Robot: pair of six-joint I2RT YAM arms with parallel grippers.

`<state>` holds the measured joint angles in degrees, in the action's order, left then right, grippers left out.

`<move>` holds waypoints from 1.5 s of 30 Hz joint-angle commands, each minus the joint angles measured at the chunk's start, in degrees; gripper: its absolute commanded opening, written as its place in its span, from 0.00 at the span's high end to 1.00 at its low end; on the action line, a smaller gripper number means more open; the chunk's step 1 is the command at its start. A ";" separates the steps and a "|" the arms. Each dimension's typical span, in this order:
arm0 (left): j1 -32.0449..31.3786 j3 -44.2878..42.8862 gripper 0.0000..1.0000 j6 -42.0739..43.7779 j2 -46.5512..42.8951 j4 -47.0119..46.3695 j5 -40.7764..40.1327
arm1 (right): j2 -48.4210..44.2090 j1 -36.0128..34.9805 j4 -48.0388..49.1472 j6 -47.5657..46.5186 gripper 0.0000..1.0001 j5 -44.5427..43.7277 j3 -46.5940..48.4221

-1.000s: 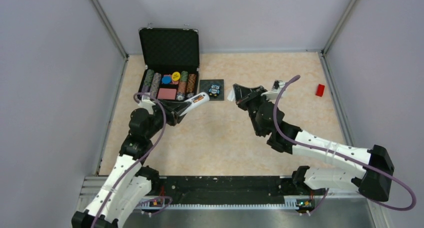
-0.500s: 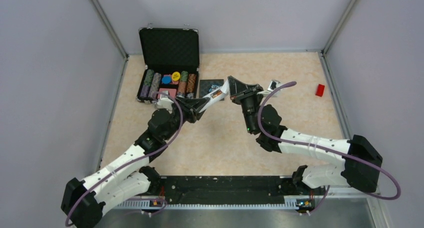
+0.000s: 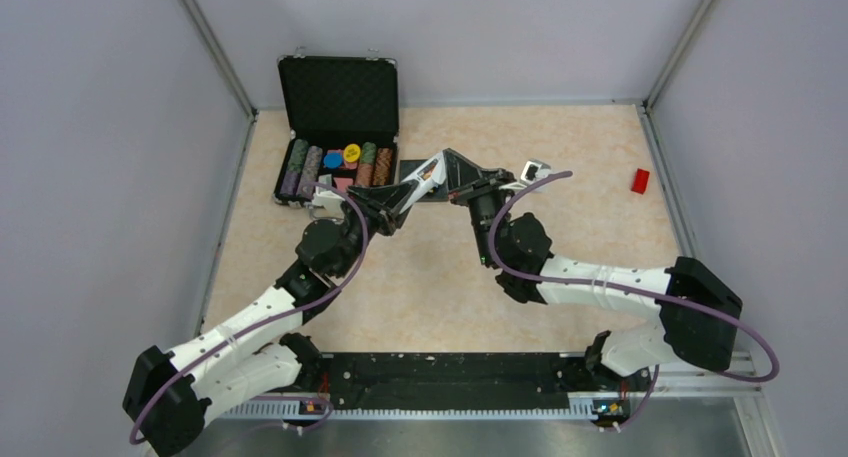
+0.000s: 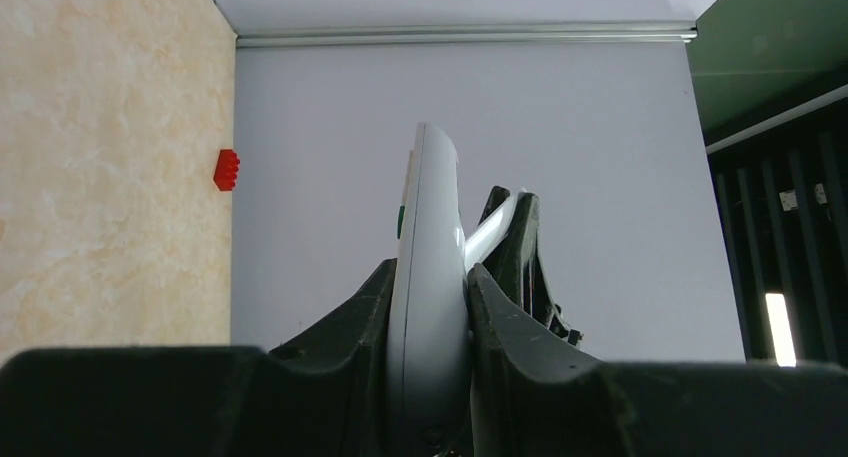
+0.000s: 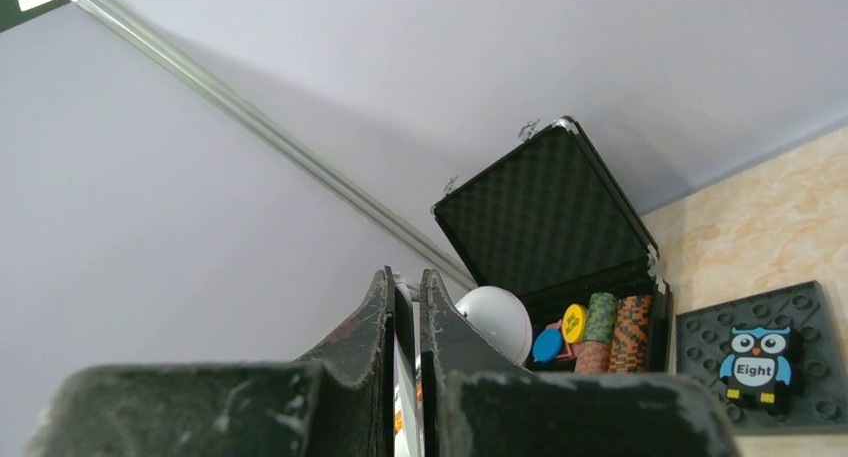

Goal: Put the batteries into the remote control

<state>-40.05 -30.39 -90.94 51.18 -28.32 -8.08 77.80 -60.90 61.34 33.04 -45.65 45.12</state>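
My left gripper (image 4: 432, 277) clamps the remote control (image 4: 430, 197), lifted above the table (image 3: 580, 137) near its far edge. My right gripper (image 5: 405, 282) is closed tight, just beside the remote's free end.

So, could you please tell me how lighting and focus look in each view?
Top external view: soft, even light, faint shadows. Left wrist view: the left tool is dark and blurred at the bottom; a slight sheen shows on the slim white plastic remote control. Right wrist view: the right tool is blurred, the dark square owl tile crisp.
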 commanded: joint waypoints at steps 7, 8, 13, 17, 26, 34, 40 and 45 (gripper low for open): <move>-0.49 -2.25 1.00 1.44 -1.38 -5.05 -0.55 | 2.50 -0.61 7.27 -1.43 1.00 3.50 4.12; -0.51 -2.32 1.00 1.52 -1.40 -4.66 -0.45 | 2.67 -0.62 7.48 -1.44 1.00 3.47 4.10; -0.46 -1.99 1.00 1.13 -1.97 -4.20 -0.17 | 3.82 -0.56 7.97 -1.60 1.00 4.08 4.83; -0.46 -1.74 1.00 0.57 -2.56 -3.74 0.56 | 4.90 -0.55 8.86 -3.34 1.00 4.20 5.25; -0.46 -0.57 1.00 -0.11 -3.00 -5.23 2.71 | 6.30 -0.61 9.76 -3.13 1.00 5.53 5.74; -0.47 0.34 1.00 -1.47 -2.11 -7.80 2.87 | 5.69 -0.57 10.33 -3.82 1.00 6.45 5.40; -0.46 1.79 1.00 -2.79 -2.35 -10.72 2.88 | 6.51 -0.55 10.81 -4.43 1.00 7.27 5.22; -0.51 1.55 1.00 -2.87 -1.07 -13.27 3.77 | 6.94 -1.01 11.09 -5.30 1.00 7.58 5.23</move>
<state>-40.27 -28.38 -92.95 49.82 -32.53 -5.32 84.03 -60.95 70.54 29.52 -39.38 48.18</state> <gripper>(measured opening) 0.311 0.039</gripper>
